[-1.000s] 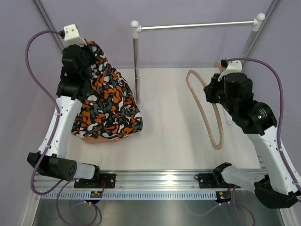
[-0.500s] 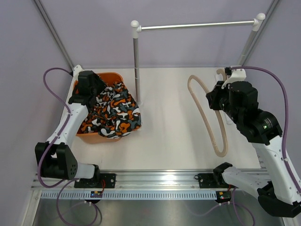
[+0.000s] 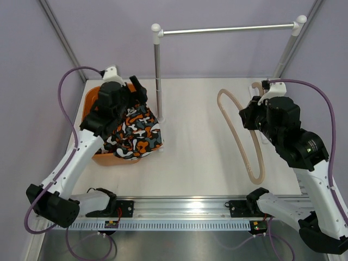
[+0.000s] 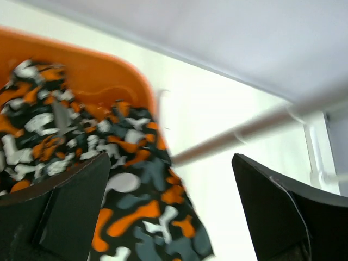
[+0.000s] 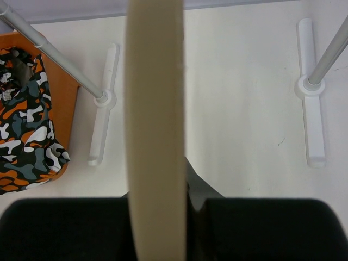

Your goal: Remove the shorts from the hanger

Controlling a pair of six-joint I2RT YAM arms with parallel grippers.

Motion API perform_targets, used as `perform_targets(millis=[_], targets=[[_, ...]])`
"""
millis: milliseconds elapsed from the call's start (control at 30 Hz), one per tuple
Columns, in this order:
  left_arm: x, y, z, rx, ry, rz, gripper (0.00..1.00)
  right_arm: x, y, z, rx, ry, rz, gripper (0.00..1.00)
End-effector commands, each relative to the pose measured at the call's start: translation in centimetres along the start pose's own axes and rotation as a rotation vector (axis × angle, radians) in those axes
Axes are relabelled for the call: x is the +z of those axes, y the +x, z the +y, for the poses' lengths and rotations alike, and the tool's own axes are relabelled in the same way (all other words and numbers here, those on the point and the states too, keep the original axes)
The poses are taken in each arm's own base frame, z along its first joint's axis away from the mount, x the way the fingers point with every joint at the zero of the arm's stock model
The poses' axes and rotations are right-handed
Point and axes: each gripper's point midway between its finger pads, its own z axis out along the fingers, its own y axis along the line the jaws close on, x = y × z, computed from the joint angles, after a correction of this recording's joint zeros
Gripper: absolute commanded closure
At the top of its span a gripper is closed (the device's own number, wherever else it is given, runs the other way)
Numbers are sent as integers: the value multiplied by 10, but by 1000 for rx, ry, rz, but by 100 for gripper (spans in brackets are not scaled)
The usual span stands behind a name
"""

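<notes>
1. The shorts (image 3: pixel 135 133) are lying bunched in the orange bin (image 3: pixel 110 159) just left of the rail post (image 3: pixel 157 76). They are fully clear of the hanger (image 3: pixel 244 136), which is hanging well to the right of that post.
2. The left fingers (image 4: pixel 54 217) are standing wide apart directly over the cloth and gripping nothing, so the step in hand looks like getting that arm away cleanly.
3. The clean way is rising straight up with the fingers wide, so no fold is riding up with them. The left wrist view is blurring, so I cannot tell whether a fingertip is touching the cloth.
4. The post is sitting close on the right of those fingers, so any sideways drift should be going left, away from it.
5. One flap of the shorts is draping over the bin rim on the post side. It is better left alone than nudged.
6. The right fingers (image 5: pixel 65 228) are clamping the hanger near its hook end, with the loop dangling over the counter (image 3: pixel 201 157) right of the post. Lowering it should be going slowly, well clear of the post.
</notes>
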Motion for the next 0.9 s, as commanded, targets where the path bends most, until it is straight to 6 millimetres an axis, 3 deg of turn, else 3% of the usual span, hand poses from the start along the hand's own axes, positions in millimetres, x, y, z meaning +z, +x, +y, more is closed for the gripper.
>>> perform_targets(millis=[0,133,233,300,367,400,500,633,733,767,833,867], targets=[[-24,19,-24,257,12,52,1,-5,-8,6,20,-35,-29,100],[-44,69,-46,413,23,125,1,-9,-12,4,21,-29,-39,100],[-55,91,-50,556,-23,154,1,-13,-15,3,24,-28,-50,100],[-57,108,-39,691,-115,192,1,-15,-16,3,23,-29,-52,100],[-62,107,-39,785,-204,151,1,-15,-16,3,26,-30,-51,100],[-58,121,-30,846,-253,200,1,-16,-16,4,27,-33,-55,100],[-52,131,-22,930,-347,226,1,-16,-16,7,34,-48,-49,100],[-51,134,-15,956,-396,224,3,-17,-16,6,33,-44,-51,100],[-52,130,-12,957,-417,210,25,-18,-17,5,32,-44,-52,100],[-52,129,-11,957,-420,209,49,-18,-17,6,32,-45,-52,100],[-52,123,-11,931,-418,206,69,-18,-18,6,32,-48,-54,100],[-52,121,-11,911,-414,201,90,-18,-17,6,32,-47,-53,100]])
